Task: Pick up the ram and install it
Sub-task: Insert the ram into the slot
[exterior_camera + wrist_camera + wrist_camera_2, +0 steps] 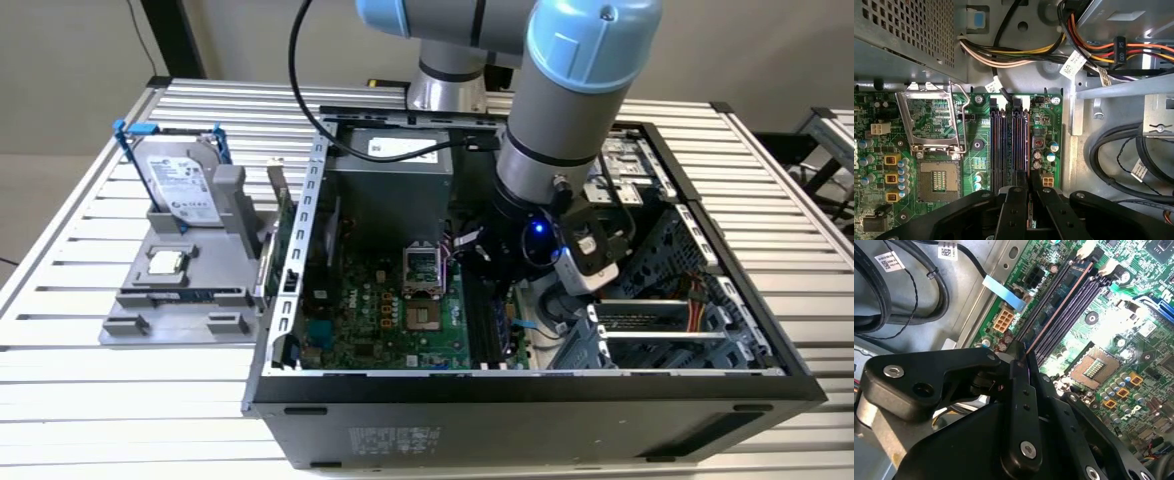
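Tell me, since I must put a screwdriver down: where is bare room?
Bare slats of the ribbed aluminium table lie in front of the grey parts holder. Inside the open black computer case it is crowded around the black gripper.

Dark ram (1054, 300) stick (edge-on) seated along an outer motherboard slot (1024, 145).

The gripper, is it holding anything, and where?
Yes: the gripper pinches the ram by its upper edge, near one end, at the memory slots.
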Tool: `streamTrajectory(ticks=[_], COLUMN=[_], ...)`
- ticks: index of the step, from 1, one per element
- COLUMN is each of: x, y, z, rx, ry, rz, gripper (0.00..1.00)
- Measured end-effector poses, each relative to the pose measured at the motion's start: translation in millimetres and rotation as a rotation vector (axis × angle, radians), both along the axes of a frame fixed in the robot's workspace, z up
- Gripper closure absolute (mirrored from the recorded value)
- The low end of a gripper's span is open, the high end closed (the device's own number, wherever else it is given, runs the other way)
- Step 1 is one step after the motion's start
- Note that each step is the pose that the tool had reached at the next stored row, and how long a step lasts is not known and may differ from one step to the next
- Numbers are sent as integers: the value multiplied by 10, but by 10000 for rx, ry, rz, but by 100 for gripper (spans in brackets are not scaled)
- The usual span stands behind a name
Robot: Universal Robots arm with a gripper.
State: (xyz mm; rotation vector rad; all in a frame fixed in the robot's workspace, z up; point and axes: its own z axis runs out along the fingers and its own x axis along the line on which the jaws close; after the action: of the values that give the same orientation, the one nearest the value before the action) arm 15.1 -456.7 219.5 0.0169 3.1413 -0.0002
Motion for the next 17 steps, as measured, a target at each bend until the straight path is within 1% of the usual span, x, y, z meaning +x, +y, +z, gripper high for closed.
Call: streamTrajectory(ticks=[14,17], x=[-12,-12], y=[0,0], z=[-2,-13], rx=[3,0], ry=[-1,-1], rz=[-18,-19], gripper=[100,100])
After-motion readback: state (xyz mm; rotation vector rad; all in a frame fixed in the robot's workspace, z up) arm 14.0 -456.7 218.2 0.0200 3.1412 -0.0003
